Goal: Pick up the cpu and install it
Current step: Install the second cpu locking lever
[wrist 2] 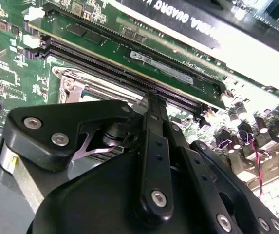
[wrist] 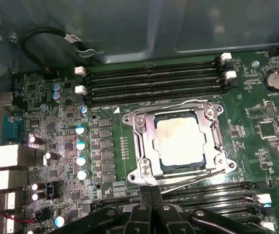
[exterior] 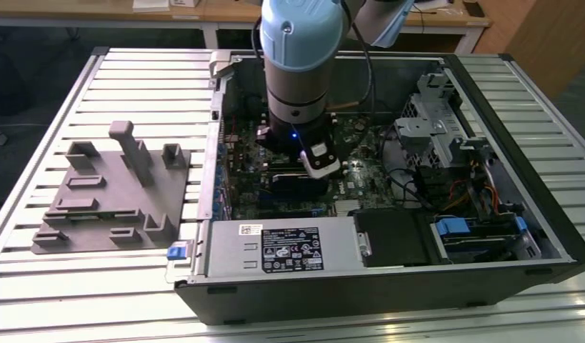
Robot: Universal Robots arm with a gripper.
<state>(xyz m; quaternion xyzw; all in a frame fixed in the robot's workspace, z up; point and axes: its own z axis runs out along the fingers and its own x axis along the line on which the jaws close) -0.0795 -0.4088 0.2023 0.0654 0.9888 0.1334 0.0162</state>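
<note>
The gripper (wrist: 151, 197) hangs low over the board with its two black fingers drawn together to a narrow tip. I can see nothing between them. In the first wrist view that tip sits at the near edge of the socket frame (wrist: 146, 141), close to the thin wire levers (wrist: 188, 183) that run along that side. I cannot tell whether it touches them.

Just beyond the tip lies the cpu (wrist: 180, 141). It is flat in the socket with its pale metal top facing up, and the bright frame surrounds all four of its sides. It looks seated rather than loose.

I judge the chip to be light and quite stiff, a thin plate that will not flex. Its smooth top would give little grip. The underside and the socket bed beneath it are probably the delicate parts, so any tilt or drag could do harm. The sensible hold is on two opposite edges, kept level, but the frame overlaps those edges as it lies now.

Past the socket run the dark memory slots (wrist: 154, 80), and behind them is the grey case wall (wrist: 129, 24).

In the exterior view the arm (exterior: 297, 64) reaches down into the open computer case (exterior: 388, 286). The grey moulded tray (exterior: 101, 214) stands well apart on the slatted table (exterior: 44, 300).
</note>
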